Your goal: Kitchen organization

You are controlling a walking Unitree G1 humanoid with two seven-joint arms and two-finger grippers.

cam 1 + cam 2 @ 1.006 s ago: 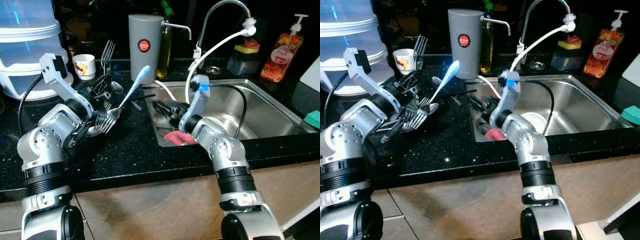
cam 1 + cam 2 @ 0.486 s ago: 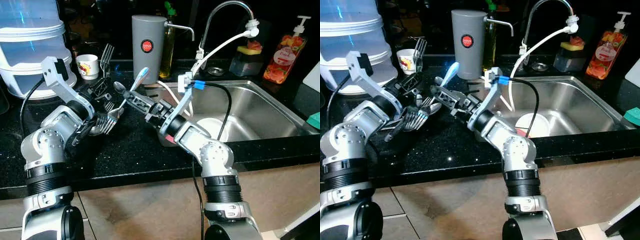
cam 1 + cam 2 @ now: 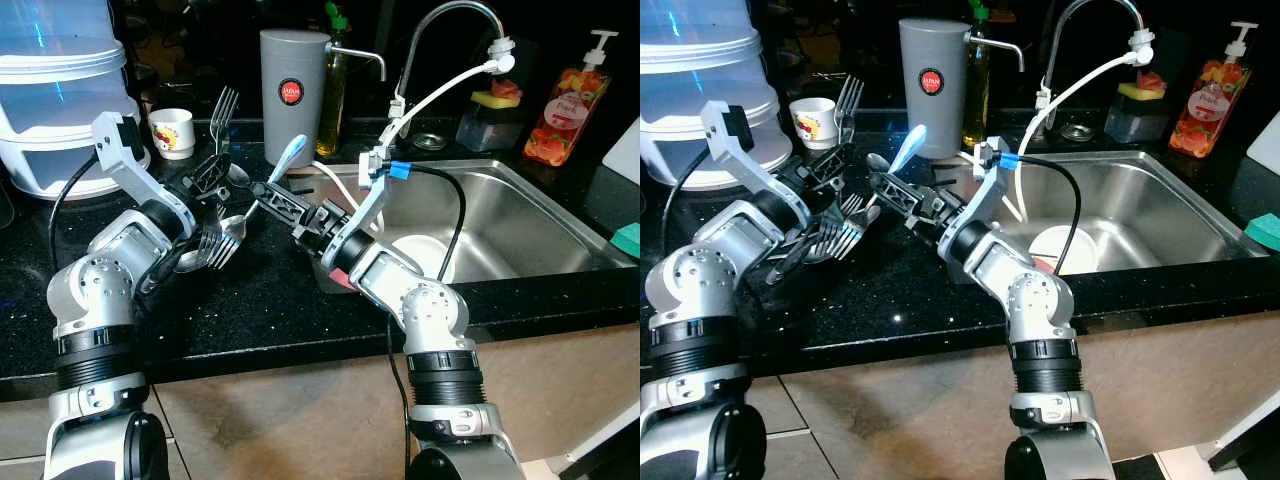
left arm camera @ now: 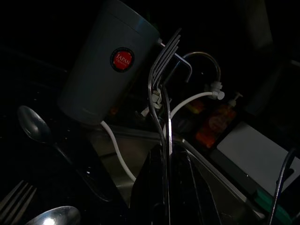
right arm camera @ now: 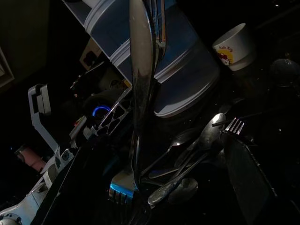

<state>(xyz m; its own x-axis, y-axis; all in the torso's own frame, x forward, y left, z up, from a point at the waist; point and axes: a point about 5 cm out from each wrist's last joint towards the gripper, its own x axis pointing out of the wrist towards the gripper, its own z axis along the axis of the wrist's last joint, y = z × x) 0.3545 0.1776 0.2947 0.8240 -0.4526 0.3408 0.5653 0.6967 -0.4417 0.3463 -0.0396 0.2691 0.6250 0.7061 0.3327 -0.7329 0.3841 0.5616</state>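
A pile of forks and spoons (image 3: 207, 248) lies on the black counter left of the sink. My left gripper (image 3: 212, 172) is shut on a silver fork (image 3: 222, 105) and holds it upright above the pile; the left wrist view shows its tines (image 4: 165, 56) pointing up. A blue-handled fork (image 3: 286, 157) leans up out of the pile. My right gripper (image 3: 266, 190) reaches left from the sink and is open, its fingers on either side of that handle (image 5: 139, 79). A spoon (image 3: 237, 173) lies just behind it.
A grey tumbler (image 3: 293, 95), a white cup (image 3: 172, 130) and stacked plastic containers (image 3: 55, 90) stand at the back. The steel sink (image 3: 530, 205) holds a white dish (image 3: 425, 255) and a pink cloth (image 3: 345, 278). Faucet (image 3: 450, 15), soap bottle (image 3: 565, 110) behind.
My right arm has swung out of the sink to the left, bringing its gripper to the blue-handled fork. The left gripper has kept its fork at about the same height.
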